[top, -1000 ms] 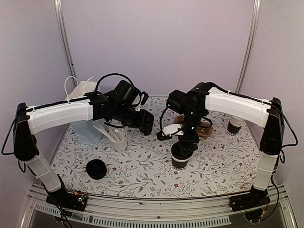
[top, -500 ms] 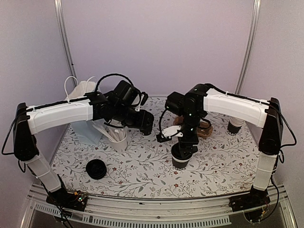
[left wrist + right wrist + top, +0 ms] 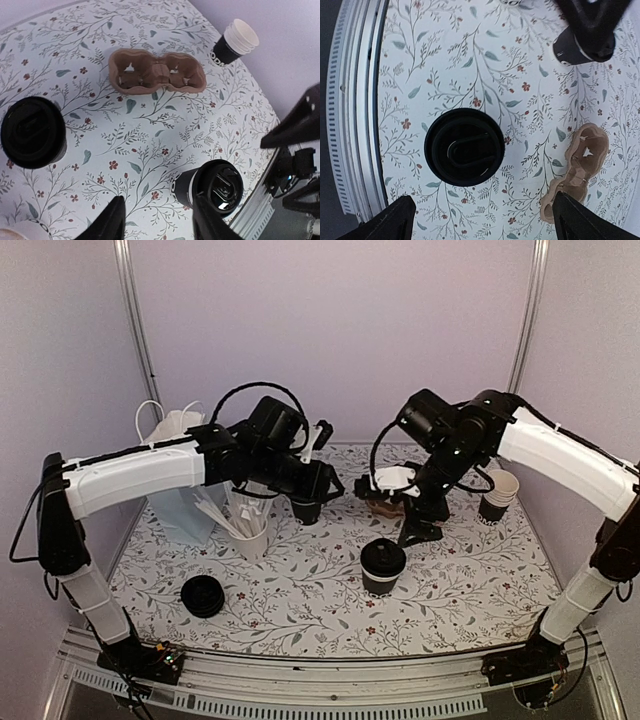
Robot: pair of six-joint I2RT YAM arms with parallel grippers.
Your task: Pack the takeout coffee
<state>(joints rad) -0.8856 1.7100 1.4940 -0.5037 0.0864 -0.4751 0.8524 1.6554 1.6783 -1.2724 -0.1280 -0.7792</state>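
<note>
the takeout coffee [image 3: 383,565] stands upright on the flowered tabletop [image 3: 300,590], lid on, a little right of the middle and towards the near edge. nothing touches it. the right claw [image 3: 418,532] hangs above it and slightly farther back, its jaws spread wide and empty; in the right wrist view the lid sits in the open gap between the two fingers, well below them.

the cardboard carrier [image 3: 156,72] lies farther back than the coffee and apart from it, both of its cup wells empty. the stack of unlidded cups [image 3: 235,40] stands beyond the carrier near the far right edge.

the left claw [image 3: 159,205] reaches in from the left over the middle of the tabletop. its jaws stand partly apart and the left wrist view shows only the patterned surface between them, so it grasps nothing. another black cup [image 3: 305,510] stands on the tabletop just below and beside that claw, outside its fingers.

on the left side a white cup of wooden sticks [image 3: 250,532] stands in front of a white paper bag [image 3: 175,440], and a pile of loose lids [image 3: 204,595] lies nearer the front edge.
</note>
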